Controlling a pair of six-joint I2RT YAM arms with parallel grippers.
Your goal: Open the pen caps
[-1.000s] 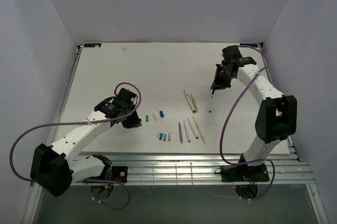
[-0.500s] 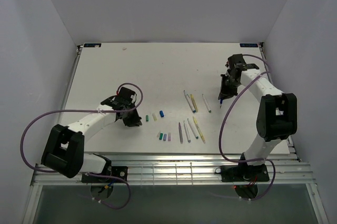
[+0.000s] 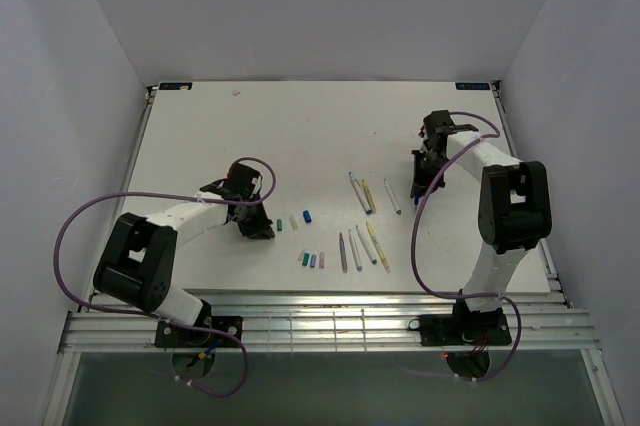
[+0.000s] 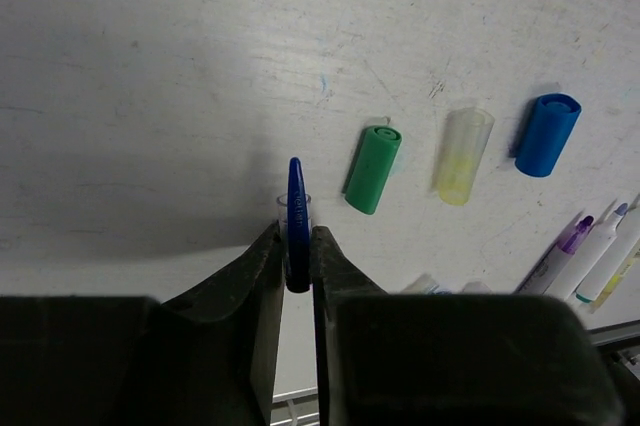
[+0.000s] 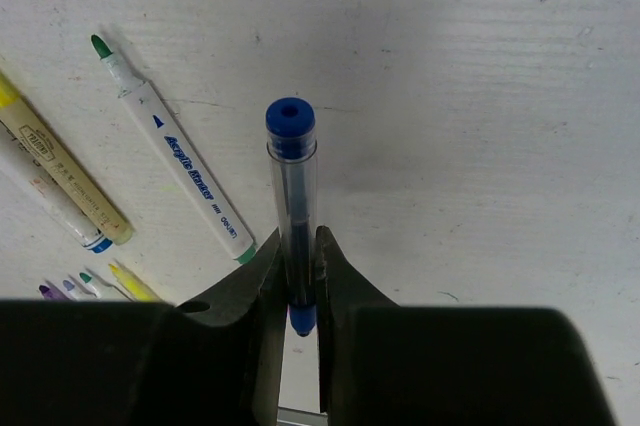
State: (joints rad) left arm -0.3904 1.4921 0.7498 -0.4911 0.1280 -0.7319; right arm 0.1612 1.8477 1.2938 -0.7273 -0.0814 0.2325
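Observation:
My left gripper (image 3: 256,229) (image 4: 296,246) is shut on a small blue-clipped clear pen cap (image 4: 296,208), held low over the table just left of a row of loose caps: green (image 4: 372,169) (image 3: 280,224), pale yellow (image 4: 463,156) (image 3: 294,222) and blue (image 4: 548,134) (image 3: 307,216). My right gripper (image 3: 424,179) (image 5: 297,258) is shut on a clear-barrelled blue pen (image 5: 292,181), its blue end pointing away, close above the table. An uncapped green-tipped marker (image 5: 175,174) (image 3: 392,196) lies just to the left of it.
More uncapped markers lie at mid-table: two (image 3: 361,192) beside the green-tipped one, several (image 3: 360,247) nearer the front. Four more caps (image 3: 312,260) lie in a row near the front. The table's front edge (image 3: 320,294) and side walls bound the space.
My right gripper has moved nearer and lower with the blue pen, ending beside the green-tipped marker. My left gripper has shifted slightly right and down toward the row of caps, still gripping its cap.

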